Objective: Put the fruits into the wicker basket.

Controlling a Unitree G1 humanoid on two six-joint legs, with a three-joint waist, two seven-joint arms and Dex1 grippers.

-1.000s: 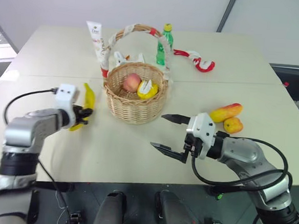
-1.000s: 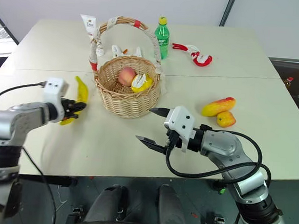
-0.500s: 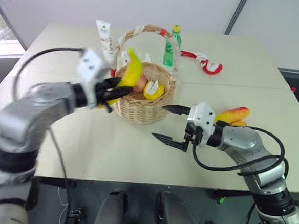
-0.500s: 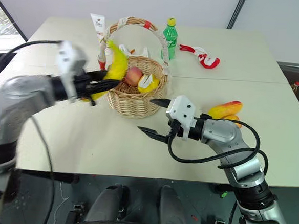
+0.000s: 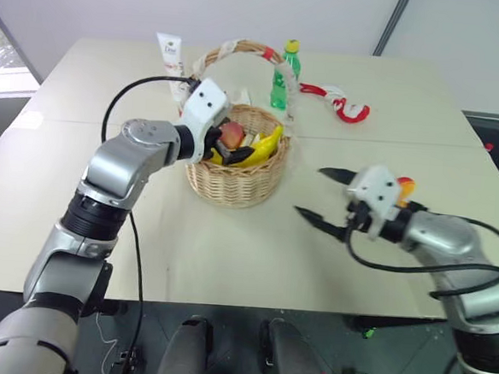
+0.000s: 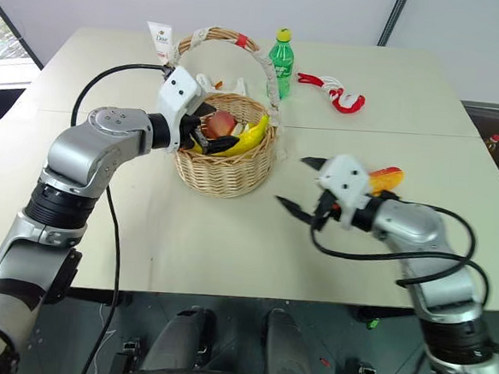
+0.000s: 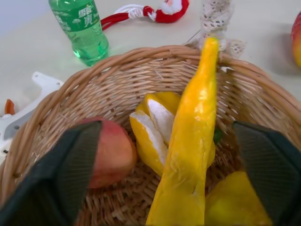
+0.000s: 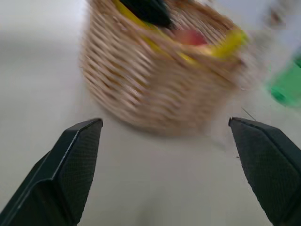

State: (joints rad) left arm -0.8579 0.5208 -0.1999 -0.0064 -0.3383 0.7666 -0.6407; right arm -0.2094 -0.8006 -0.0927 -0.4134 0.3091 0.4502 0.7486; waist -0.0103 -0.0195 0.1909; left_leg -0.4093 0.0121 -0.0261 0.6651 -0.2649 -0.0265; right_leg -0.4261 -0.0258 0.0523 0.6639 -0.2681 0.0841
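The wicker basket (image 5: 233, 173) stands mid-table, its wrapped handle arching over it. Inside lie the banana (image 7: 195, 136), slanted against the right rim, a pink-red peach (image 7: 113, 153) and a peeled yellow piece (image 7: 150, 127). My left gripper (image 5: 222, 147) reaches over the basket's near-left rim. Its fingers (image 7: 61, 183) are open, one on each side of the banana and clear of it. My right gripper (image 5: 311, 191) hovers open and empty above the table to the right of the basket. Just behind it the mango (image 6: 387, 175) lies partly hidden.
A green bottle (image 5: 282, 69) stands right behind the basket. A red-white curved object (image 5: 345, 108) lies to its right, and a white tube (image 5: 169, 53) stands at the back left. Bare tabletop (image 5: 228, 245) lies in front of the basket.
My left gripper carried the banana to the right, over the basket rim, and opened; the banana now lies in the basket. The right gripper moved right, towards the mango, staying open.
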